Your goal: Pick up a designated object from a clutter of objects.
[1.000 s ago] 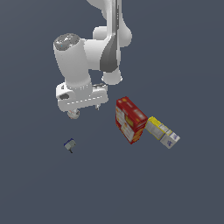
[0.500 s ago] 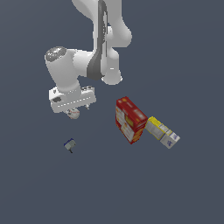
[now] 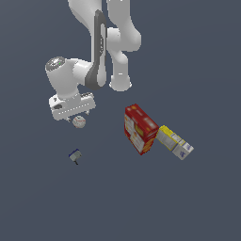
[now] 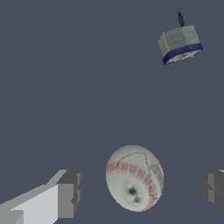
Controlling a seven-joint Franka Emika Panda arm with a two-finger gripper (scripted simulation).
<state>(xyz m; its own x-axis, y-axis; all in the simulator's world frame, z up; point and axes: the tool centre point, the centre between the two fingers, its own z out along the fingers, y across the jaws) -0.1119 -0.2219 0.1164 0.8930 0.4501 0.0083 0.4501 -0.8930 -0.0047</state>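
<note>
1. Dark grey-blue surface (image 3: 197,56) lies plain under everything in both views.
2. Nearest the exterior camera, the tiny blue-and-grey item (image 3: 75,156) sits alone, at about six o'clock from the baseball.
3. Next back, the baseball (image 3: 79,122), white with red stitching, sits directly under the pincer (image 4: 139,190); in the wrist view it lies between the two grey fingertips (image 4: 70,192), with a gap on each side, so the pincer is spread and touching nothing.
4. Well apart, at about three o'clock from the ball, the red box (image 3: 140,129) stands, with the yellow-and-white box (image 3: 174,142) lying just beside it.
5. Farthest back, the white arm (image 3: 101,56) rises out of frame.
</note>
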